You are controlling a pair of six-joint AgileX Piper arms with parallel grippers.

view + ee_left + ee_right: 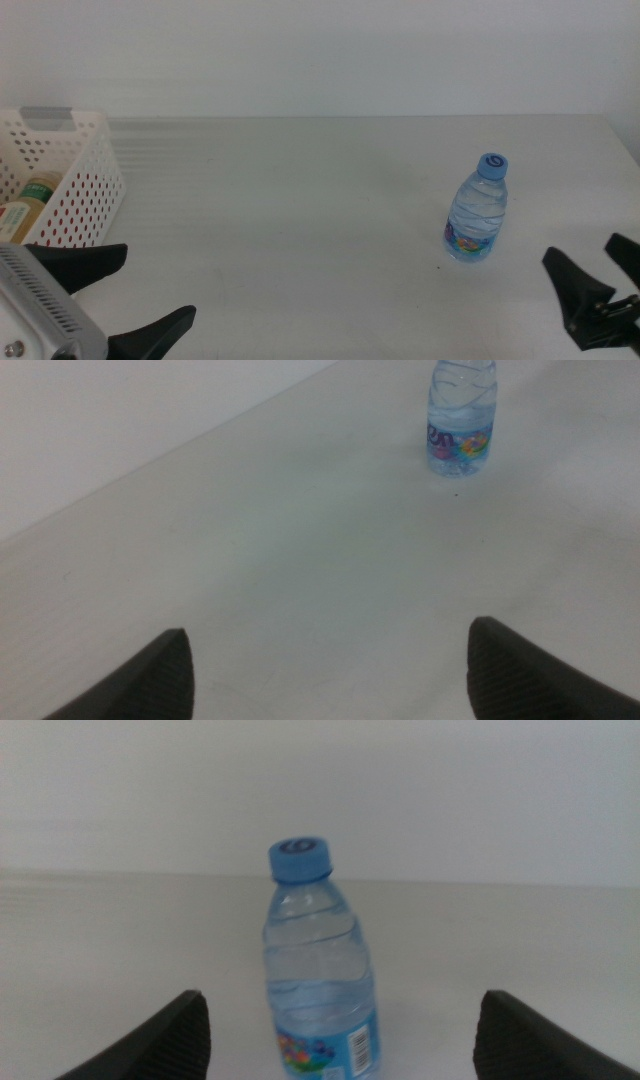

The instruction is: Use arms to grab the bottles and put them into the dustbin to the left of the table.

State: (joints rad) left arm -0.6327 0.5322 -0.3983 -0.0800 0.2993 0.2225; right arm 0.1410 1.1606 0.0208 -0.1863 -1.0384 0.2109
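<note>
a: where does the right gripper (600,290) stand?

b: low at the near right of the table (300,200), jaws spread wide and holding nothing. in its wrist view the water bottle (318,970) stands upright, centred between the two jaws but some way ahead of them.

a: and the left gripper (115,300)?

b: near the bottom left, jaws wide apart too, empty, close beside the dustbin (90,170). its wrist view sees the bottle far across the table.

a: what's in the dustbin?

b: a bottle of yellow liquid (30,200) lies inside; i can't make out anything else for sure.

a: so which step is this?

b: i'd say the last bottle is left, and the right arm is lined up to approach it. the next move calls for going straight forward until the jaws flank the body below the blue cap (493,165), then closing gently, since a light bottle could tip.
</note>
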